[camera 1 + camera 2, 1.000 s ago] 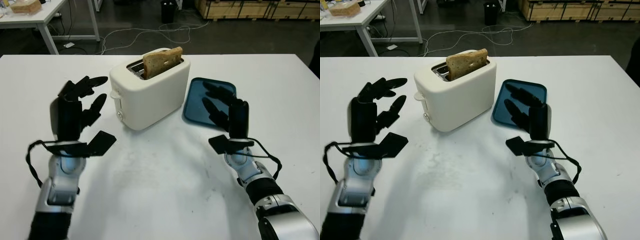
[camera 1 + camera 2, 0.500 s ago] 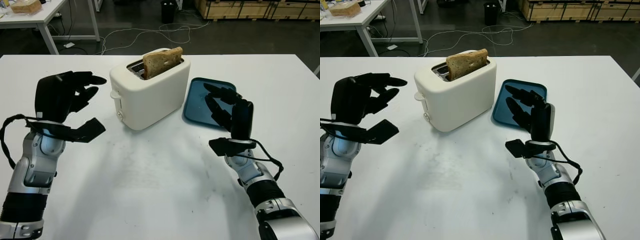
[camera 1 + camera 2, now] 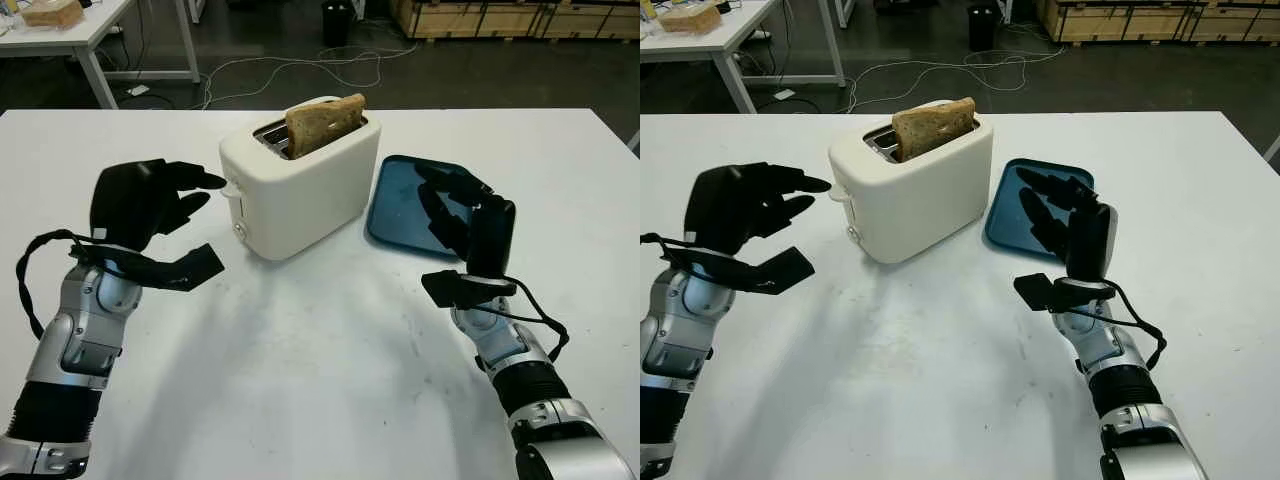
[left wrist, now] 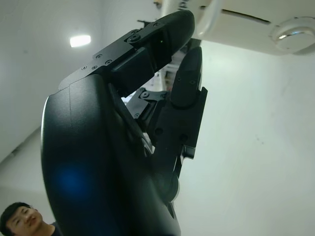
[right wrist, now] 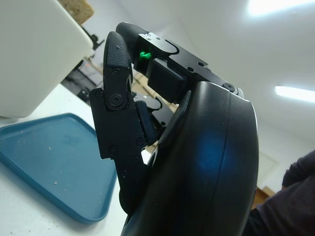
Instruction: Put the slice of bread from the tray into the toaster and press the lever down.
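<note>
Bread [image 3: 325,122] stands upright in the near slot of the white toaster [image 3: 298,190], the upper half still proud of the slot; the lever [image 3: 232,187] on the toaster's end face sits at the top of its travel, so pressing is the step outstanding. In the left eye view the left hand [image 3: 150,200] hovers beside that end face, released and holding nothing, one fingertip [image 3: 212,181] just short of the lever. The blue tray [image 3: 420,202] lies on the far side of the toaster from the lever, bare of bread.

Right eye view: the right hand [image 3: 1065,222] is raised over the tray's near edge, apart from the toaster, released and carrying nothing. The table [image 3: 940,380] in front of the toaster bears no other items.

Left wrist view: the black fingers [image 4: 189,73] reach toward the toaster's pale underside edge, and a round knob [image 4: 294,33] shows there. A person's head appears at the corner.

Right wrist view: the fingers [image 5: 118,59] point up past the toaster's wall, above the tray; a person's dark sleeve is at the edge.

Recommendation: bring the fingertip squarely onto the lever's top face, then drive straight down along the slot until it latches. The toaster looks light and may slide or tip under an off-axis push; keeping the force vertical should prevent this.
</note>
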`<state>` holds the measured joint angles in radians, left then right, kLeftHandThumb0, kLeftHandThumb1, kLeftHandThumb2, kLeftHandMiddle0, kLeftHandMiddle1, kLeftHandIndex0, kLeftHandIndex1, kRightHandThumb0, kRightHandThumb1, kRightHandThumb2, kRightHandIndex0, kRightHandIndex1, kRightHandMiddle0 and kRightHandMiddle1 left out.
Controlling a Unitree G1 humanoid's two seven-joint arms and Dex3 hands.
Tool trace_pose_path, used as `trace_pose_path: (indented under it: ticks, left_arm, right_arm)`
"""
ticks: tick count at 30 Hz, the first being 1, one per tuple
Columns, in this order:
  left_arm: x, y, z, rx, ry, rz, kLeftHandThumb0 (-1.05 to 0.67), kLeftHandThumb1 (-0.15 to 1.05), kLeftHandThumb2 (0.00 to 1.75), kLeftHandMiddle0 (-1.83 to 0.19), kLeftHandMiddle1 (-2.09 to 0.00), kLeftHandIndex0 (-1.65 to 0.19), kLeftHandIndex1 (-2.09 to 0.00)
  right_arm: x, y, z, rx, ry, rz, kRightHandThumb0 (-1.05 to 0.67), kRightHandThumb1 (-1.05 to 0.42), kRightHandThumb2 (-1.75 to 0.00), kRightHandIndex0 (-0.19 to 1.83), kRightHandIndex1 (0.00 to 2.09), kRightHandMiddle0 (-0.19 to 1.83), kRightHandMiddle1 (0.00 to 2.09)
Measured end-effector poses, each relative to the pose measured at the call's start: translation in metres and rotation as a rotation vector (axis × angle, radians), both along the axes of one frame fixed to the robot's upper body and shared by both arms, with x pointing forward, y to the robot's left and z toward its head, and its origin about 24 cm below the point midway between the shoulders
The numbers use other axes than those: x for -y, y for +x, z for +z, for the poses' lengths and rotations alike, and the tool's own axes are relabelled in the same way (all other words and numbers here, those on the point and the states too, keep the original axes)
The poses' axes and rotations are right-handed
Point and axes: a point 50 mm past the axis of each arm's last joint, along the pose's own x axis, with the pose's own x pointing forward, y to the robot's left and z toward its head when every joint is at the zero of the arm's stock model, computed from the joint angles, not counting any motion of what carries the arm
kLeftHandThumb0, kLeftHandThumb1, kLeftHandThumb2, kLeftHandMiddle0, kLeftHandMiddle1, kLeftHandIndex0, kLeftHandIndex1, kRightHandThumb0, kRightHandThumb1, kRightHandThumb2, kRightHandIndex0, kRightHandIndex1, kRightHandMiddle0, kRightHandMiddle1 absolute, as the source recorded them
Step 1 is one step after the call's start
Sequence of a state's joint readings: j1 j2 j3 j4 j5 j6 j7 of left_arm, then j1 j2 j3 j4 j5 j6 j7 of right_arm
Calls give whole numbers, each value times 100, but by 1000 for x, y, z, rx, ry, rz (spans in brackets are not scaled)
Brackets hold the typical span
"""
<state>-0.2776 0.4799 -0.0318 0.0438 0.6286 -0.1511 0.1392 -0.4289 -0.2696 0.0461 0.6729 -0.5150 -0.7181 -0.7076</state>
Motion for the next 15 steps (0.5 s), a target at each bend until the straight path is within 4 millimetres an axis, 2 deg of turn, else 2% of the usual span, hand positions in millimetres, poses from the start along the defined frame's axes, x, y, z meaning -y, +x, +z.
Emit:
trace_pose_path:
  ticks: [15]
  left_arm:
    - [7, 12, -1, 0, 24, -33, -12, 92, 9, -78, -158, -115, -3]
  right_arm:
    - [1, -2, -2, -13, -2, -12, -46, -92, -31, 100, 44, 105, 0]
